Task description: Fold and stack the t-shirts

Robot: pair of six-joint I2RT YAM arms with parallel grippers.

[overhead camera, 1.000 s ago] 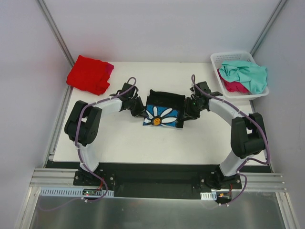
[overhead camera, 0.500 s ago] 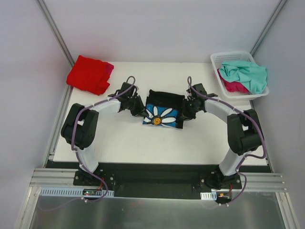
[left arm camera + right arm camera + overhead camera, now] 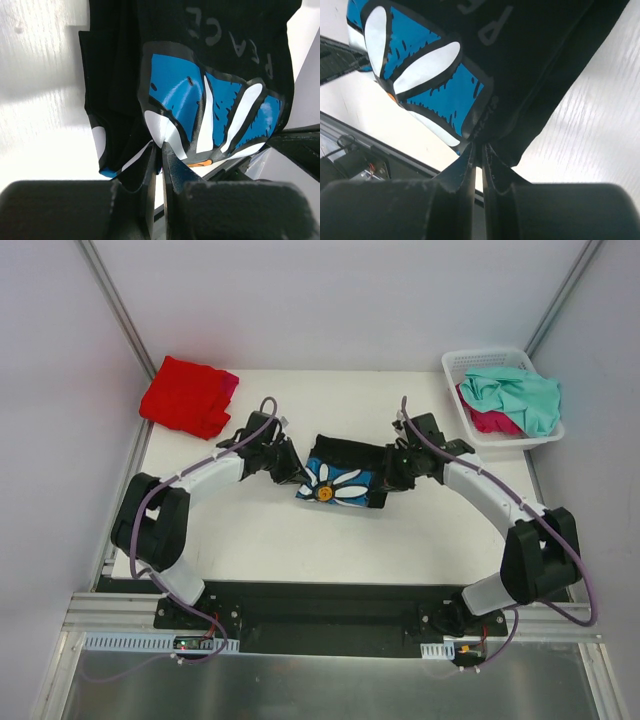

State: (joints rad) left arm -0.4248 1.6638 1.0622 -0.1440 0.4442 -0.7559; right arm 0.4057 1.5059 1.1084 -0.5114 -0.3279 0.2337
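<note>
A folded black t-shirt [image 3: 345, 472] with a blue and white daisy print hangs stretched between both grippers over the middle of the table. My left gripper [image 3: 296, 472] is shut on its left edge; in the left wrist view the gripper [image 3: 161, 150] pinches the printed cloth [image 3: 200, 100]. My right gripper [image 3: 388, 478] is shut on the shirt's right edge, and in the right wrist view the gripper [image 3: 480, 146] clamps the black cloth [image 3: 540, 60]. A folded red t-shirt [image 3: 188, 396] with a pink one beneath it lies at the table's back left. A teal t-shirt [image 3: 512, 396] and a magenta one [image 3: 490, 422] fill the basket.
The white lattice basket [image 3: 480, 362] stands at the back right corner. The white table [image 3: 300, 540] ends at a black rail in front. Slanted metal frame posts rise at both back corners.
The right gripper has closed onto the shirt's right edge. Both arms have swung outward at the elbows, and the shirt has shifted slightly, stretched between them.
</note>
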